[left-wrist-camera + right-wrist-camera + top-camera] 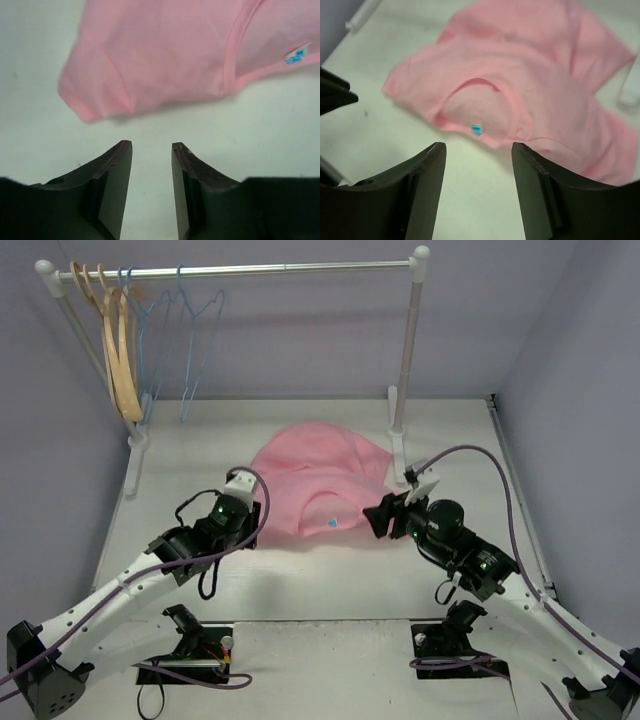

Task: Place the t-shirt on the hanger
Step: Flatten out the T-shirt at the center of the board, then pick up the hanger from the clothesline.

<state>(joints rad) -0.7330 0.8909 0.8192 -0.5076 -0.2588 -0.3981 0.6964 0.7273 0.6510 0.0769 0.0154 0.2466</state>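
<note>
The pink t-shirt [318,480] lies crumpled on the table's middle, its neck opening with a small label [332,522] facing the near edge. It also shows in the left wrist view [165,55] and the right wrist view [520,95]. Several light-blue wire hangers [190,330] hang on the rail at the back left. My left gripper [250,512] is open and empty, just left of the shirt's near-left sleeve. In its wrist view [152,147] it is over bare table. My right gripper [372,515] is open and empty at the shirt's near-right edge, and in its own view [478,146] it is short of the collar.
Two tan wooden hangers [118,350] hang left of the blue ones on the metal rail [260,270]. The rack's right post [405,360] and its white foot [398,455] stand just right of the shirt's back part. Grey walls close in the table on three sides.
</note>
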